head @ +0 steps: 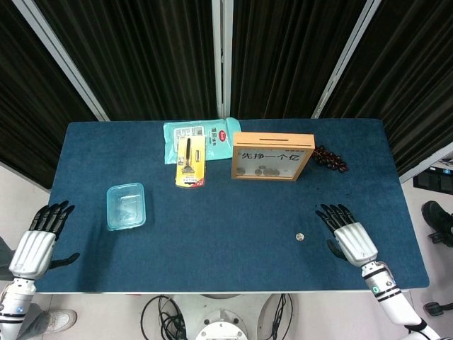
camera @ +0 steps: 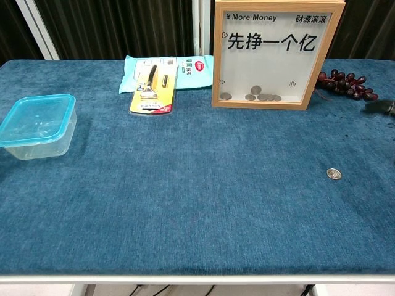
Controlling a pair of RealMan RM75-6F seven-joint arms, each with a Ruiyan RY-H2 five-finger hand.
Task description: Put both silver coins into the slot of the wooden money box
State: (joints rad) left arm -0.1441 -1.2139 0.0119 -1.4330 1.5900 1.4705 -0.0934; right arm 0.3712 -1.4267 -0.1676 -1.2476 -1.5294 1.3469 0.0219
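At the near edge of the table, the right hand (head: 352,239) is hovering over the blue cloth with its fingers (head: 331,213) stretched out and a little apart, holding nothing and touching nothing. Its palm is facing down and the fingertips are pointing toward the far side; the forearm is running off behind it past the near right corner. In the chest view only a dark blur at the right border may be its fingertips.

The left hand (head: 39,239) is hovering at the left edge of the table, with its fingers reaching over it. Its dark fingers (head: 51,213) are also straight and spread, empty, with the thumb sticking out to the side.

One silver coin (camera: 334,174) is lying flat on the cloth just beside the right hand, not touched by it.

Further back on the left, a clear plastic container (camera: 36,126) is standing closed with its blue lid on. Beyond the middle, a packaged razor (camera: 151,91) is lying partly on a pack of wet wipes (camera: 185,68). To their right the wooden money box (camera: 274,54) is standing upright, with several coins resting at the bottom behind its window and the slot (head: 272,134) on its top. A bunch of dark grapes (camera: 345,84) is lying just beside the box, on its right.
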